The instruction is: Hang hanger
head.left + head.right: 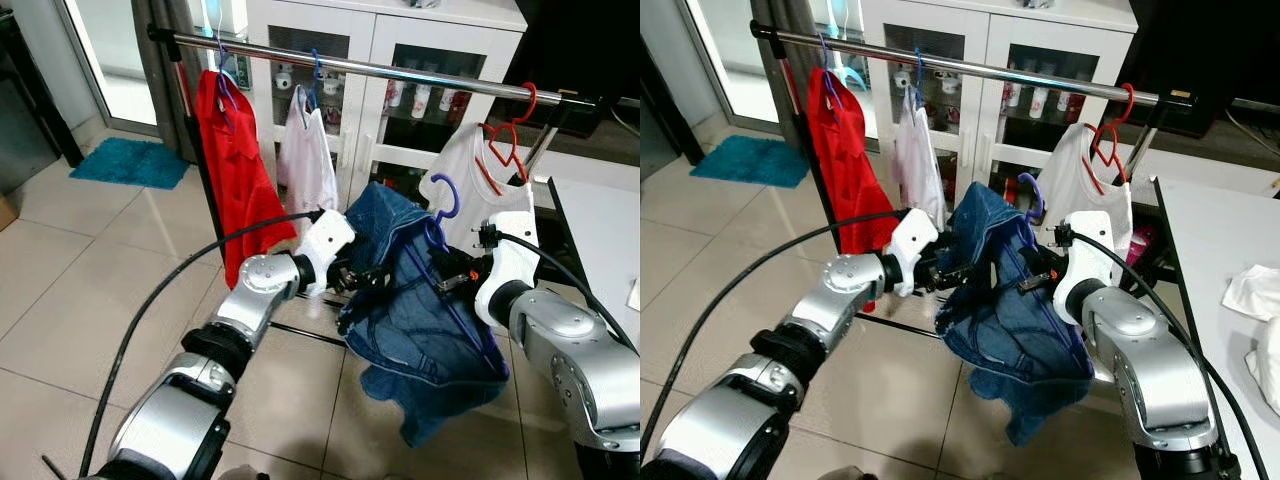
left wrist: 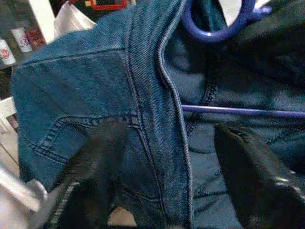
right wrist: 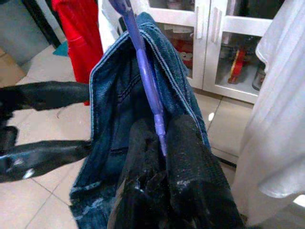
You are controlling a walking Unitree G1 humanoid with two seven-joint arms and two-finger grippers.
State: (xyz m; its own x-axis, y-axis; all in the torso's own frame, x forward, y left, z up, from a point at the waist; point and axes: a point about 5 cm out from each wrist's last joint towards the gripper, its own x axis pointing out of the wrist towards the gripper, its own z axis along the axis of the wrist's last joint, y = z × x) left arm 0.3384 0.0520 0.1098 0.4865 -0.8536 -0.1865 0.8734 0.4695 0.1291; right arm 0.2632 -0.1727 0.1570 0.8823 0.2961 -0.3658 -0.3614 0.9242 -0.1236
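- The right gripper (image 3: 162, 143) has its fingers closed on the blue hanger (image 1: 441, 240), whose hook points up, below and in front of the rail (image 1: 400, 75).
- The left gripper (image 1: 362, 280) is spread open around the denim garment (image 1: 420, 330).
- The hook must rise toward the free part of the rail between the white shirts.

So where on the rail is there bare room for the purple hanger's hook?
The rail is bare between the white top and the red hanger, above the denim. That stretch looks widest. It is crowded on the left, where the red shirt hangs close to the white top. The purple hanger is below the rail.
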